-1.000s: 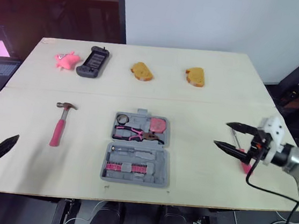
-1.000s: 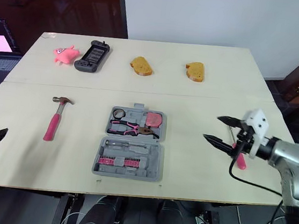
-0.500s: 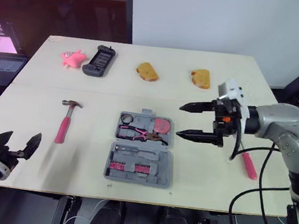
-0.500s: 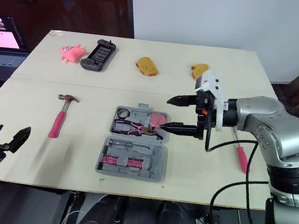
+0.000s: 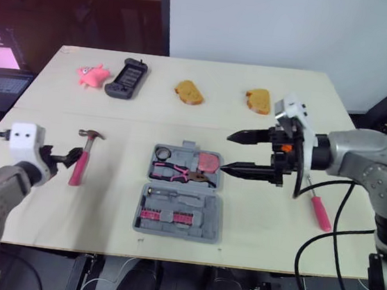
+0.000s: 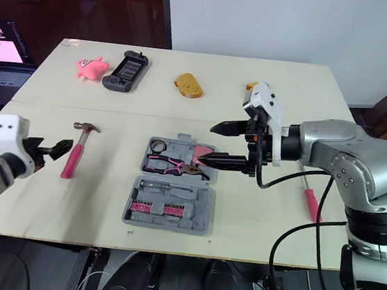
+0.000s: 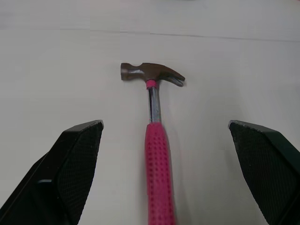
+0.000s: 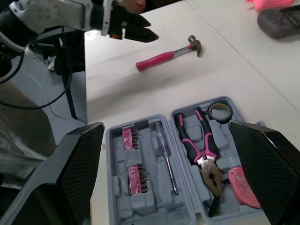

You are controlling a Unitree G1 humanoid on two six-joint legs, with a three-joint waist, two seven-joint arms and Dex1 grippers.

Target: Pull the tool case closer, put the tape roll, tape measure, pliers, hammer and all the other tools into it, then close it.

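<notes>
Where the hammer lay: pink-handled steel claw hammer (image 7: pixel 153 140) flat on the pale wooden table (image 5: pixel 103 205), left of the open grey plastic tool case (image 5: pixel 207 223).
Left gripper (image 6: pixel 52 148): spread wide, just beside the handle.
Long axis: handle ran straight along my left fingers' line, head farthest.
Right gripper (image 5: pixel 226 152): spread, over the case, well apart from the hammer.
Nearer arm: left, I judged.

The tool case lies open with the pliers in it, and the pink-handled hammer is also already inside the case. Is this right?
Not quite. The tool case lies open with the pliers in it, but the pink-handled hammer is outside it, on the table to the case's left, as the left eye view shows.
</notes>
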